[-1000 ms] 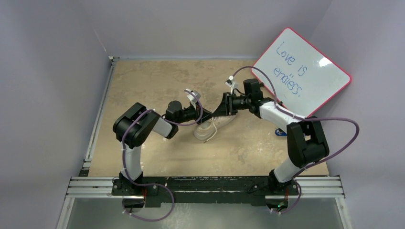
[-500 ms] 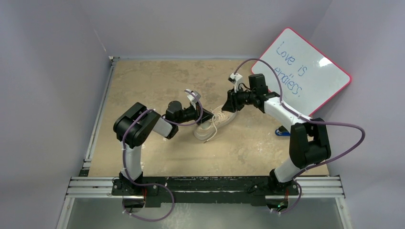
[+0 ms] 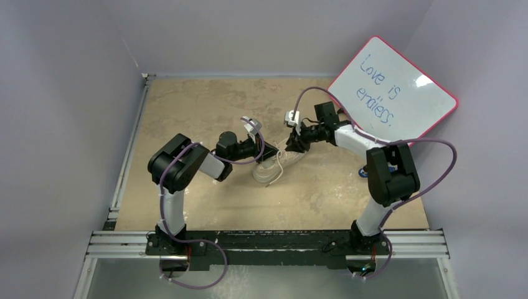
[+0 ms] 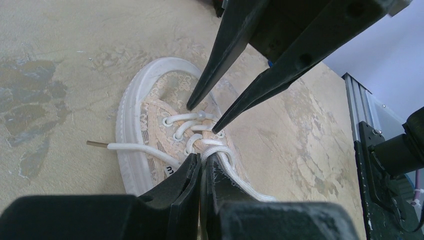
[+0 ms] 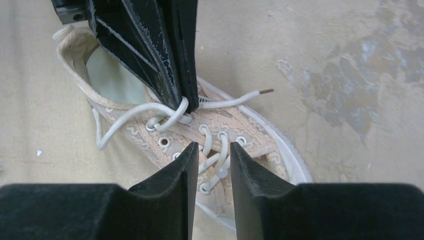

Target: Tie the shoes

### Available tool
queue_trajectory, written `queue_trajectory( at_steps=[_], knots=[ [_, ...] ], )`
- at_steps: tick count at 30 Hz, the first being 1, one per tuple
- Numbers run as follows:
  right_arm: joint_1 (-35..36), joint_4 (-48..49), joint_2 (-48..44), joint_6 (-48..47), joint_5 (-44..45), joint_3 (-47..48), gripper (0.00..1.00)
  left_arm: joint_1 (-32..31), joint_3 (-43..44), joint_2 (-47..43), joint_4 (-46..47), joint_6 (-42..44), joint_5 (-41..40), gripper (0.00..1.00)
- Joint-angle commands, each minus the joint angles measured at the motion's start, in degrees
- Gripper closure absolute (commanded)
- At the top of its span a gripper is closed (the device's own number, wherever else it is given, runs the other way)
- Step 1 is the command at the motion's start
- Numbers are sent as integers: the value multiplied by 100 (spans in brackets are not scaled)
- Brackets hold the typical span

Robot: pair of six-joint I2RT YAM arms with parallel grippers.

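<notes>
Sneaker [image 3: 278, 164] lies at the centre of the table [image 3: 199, 106], toe toward 2 o'clock in the top view. Left gripper [image 4: 202, 162] stands at the sneaker's 10 o'clock side, fingers pressed together on a lace [image 5: 131, 112] at the upper eyelets. Right gripper [image 5: 212, 150] reaches in from 2 o'clock, fingers slightly parted above the lower crossings, holding nothing. Both forearms extend low and inward, tips facing across the tongue.

Shoe [image 3: 278, 164]: lying between my two claws.
Left claw [image 3: 273, 152]: at its left edge.
Right claw [image 3: 291, 147]: above its far end.
Whiteboard [image 3: 392, 87]: propped far right.
</notes>
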Motion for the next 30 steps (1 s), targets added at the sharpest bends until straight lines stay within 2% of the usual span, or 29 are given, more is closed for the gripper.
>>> queue_trajectory(
  at_steps=[1, 12, 27, 30],
  knots=[
    [83, -413, 187, -1022, -638, 456, 70, 6, 141, -52, 93, 81, 155, 100],
    [295, -424, 407, -1309, -1001, 479, 77, 9, 132, -121, -31, 152, 172, 100],
    [408, -428, 340, -1332, -1248, 248, 73, 6, 155, -130, -24, 161, 184, 100],
    [410, -382, 418, -1160, -1194, 297, 83, 7, 144, -151, -22, 152, 190, 100]
  ],
)
